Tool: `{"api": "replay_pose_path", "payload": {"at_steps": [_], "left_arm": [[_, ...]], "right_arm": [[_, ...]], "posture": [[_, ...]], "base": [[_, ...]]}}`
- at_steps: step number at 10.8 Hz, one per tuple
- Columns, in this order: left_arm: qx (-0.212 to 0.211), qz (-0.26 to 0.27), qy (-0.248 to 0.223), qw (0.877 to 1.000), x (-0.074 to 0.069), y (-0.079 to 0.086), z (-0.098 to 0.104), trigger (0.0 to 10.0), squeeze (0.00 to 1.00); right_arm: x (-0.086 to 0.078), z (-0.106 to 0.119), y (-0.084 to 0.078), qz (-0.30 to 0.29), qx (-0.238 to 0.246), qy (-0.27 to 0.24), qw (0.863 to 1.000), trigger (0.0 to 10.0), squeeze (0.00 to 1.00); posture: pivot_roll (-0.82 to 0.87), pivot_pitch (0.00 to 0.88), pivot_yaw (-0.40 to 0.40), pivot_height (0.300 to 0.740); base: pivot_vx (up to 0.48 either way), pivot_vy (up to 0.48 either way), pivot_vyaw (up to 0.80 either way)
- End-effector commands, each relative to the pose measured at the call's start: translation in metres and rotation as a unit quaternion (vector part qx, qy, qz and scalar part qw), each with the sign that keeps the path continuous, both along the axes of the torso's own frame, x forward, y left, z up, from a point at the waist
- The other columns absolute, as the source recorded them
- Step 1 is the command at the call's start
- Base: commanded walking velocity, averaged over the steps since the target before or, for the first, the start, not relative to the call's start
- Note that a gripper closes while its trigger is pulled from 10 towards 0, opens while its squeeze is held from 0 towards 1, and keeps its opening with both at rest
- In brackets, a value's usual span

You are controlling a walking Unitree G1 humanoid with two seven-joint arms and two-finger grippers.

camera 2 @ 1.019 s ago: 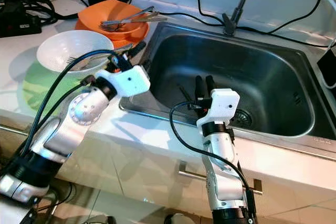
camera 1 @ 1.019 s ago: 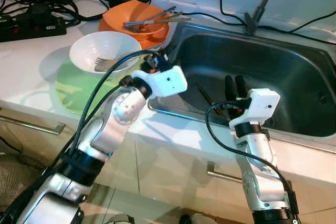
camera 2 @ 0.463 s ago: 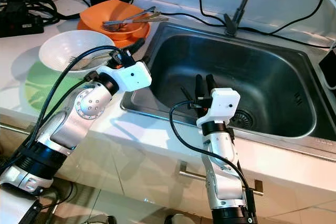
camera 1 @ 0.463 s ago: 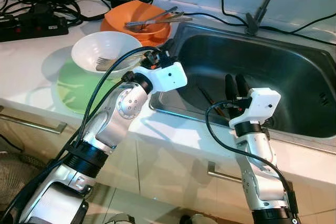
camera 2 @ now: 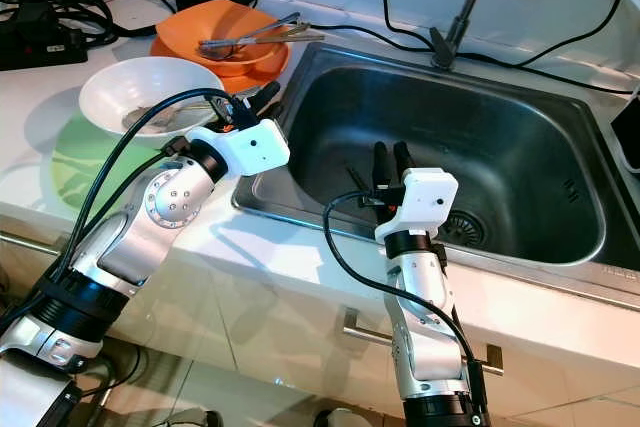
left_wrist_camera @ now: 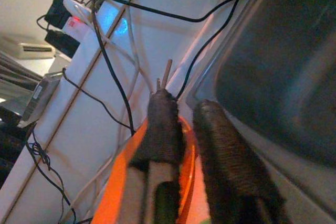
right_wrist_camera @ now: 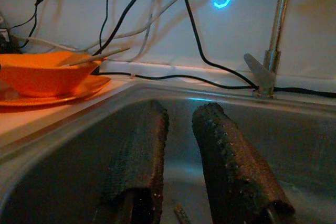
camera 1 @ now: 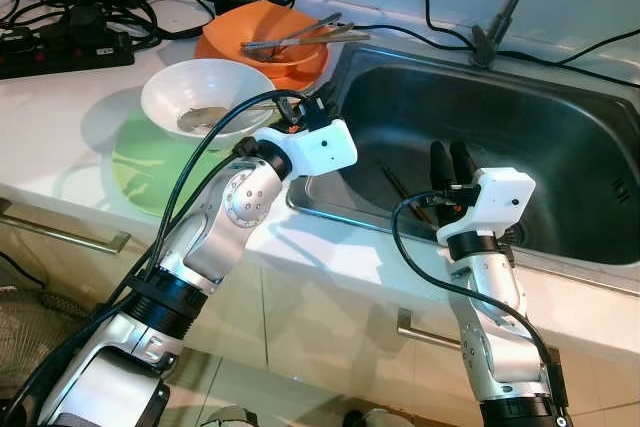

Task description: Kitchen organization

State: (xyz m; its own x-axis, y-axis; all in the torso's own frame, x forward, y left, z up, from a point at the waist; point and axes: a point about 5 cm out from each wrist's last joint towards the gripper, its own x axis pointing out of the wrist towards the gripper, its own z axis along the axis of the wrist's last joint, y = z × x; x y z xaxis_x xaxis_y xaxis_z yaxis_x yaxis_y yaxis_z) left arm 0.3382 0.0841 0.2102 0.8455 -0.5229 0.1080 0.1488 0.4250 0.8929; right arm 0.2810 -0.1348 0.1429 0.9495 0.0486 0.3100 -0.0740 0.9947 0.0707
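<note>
— White surface (camera 1: 60,107) ran beside the steel sink (camera 1: 560,147); how far along was the tidying?

— Early, I judged. Left of the sink, a white bowl (camera 1: 205,102) sat on a green plate (camera 1: 135,162), and behind it an orange bowl (camera 1: 262,35) held cutlery (camera 1: 300,37).

— And the claws?

— The left claw (camera 2: 262,97) hovered at the sink's left rim, fingers slightly parted, holding nothing I could see. The right claw (camera 1: 450,162) stood inside the sink, fingers narrowly apart and empty, near a dark utensil (camera 1: 392,183) lying on the bottom.
</note>
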Motion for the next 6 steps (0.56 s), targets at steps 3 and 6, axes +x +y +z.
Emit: {"api": "replay_pose_path", "payload": {"at_steps": [3,6], "left_arm": [[0.005,-0.006,-0.014,1.000,0.001,-0.004,0.006,0.0,0.00],[0.002,0.004,-0.042,0.999,0.001,-0.002,0.017,0.0,0.00]], "right_arm": [[0.001,-0.003,-0.003,-0.009,-0.005,0.009,1.000,10.0,0.00],[0.002,-0.004,-0.004,-0.009,-0.006,0.010,1.000,10.0,0.00]], "posture": [[0.02,0.075,-0.073,0.740],[0.02,0.077,-0.074,0.740]], "base": [[0.000,0.000,0.00],[0.000,0.000,0.00]]}}
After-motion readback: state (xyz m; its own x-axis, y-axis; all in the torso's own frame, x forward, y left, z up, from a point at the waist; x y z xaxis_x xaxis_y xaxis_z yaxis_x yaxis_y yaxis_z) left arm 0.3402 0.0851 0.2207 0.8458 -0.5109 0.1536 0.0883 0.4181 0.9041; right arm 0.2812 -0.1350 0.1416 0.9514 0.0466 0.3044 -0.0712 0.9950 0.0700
